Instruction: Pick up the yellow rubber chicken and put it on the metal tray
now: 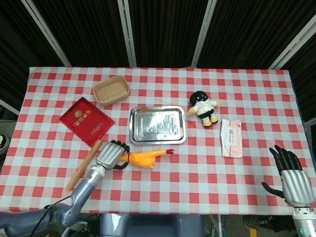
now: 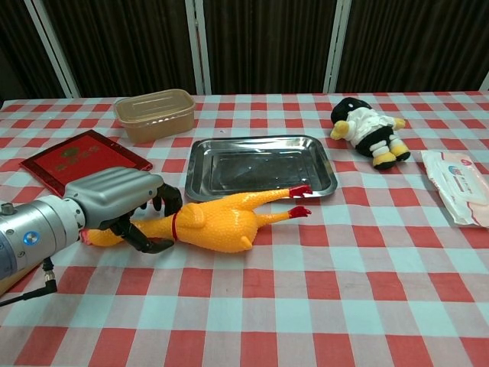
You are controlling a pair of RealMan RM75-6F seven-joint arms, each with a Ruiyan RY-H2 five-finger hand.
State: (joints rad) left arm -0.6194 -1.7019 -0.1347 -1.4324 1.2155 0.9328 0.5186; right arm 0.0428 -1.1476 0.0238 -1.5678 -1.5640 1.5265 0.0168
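The yellow rubber chicken (image 1: 144, 158) (image 2: 218, 222) lies on its side on the checked cloth, its red feet pointing right, along the front edge of the metal tray (image 1: 157, 124) (image 2: 260, 164) just behind it. My left hand (image 1: 111, 154) (image 2: 118, 199) is at the chicken's neck, fingers arched over it and thumb on the near side, the neck passing between them. The chicken still rests flat on the table. My right hand (image 1: 290, 177) hovers at the table's near right corner, fingers spread and holding nothing; only the head view shows it.
A tan container (image 1: 111, 91) (image 2: 155, 113) and a red booklet (image 1: 86, 121) (image 2: 84, 159) sit left of the tray. A wooden stick (image 1: 81, 168) lies under my left forearm. A plush doll (image 1: 204, 107) (image 2: 367, 128) and a wipes pack (image 1: 231, 138) (image 2: 462, 183) lie to the right.
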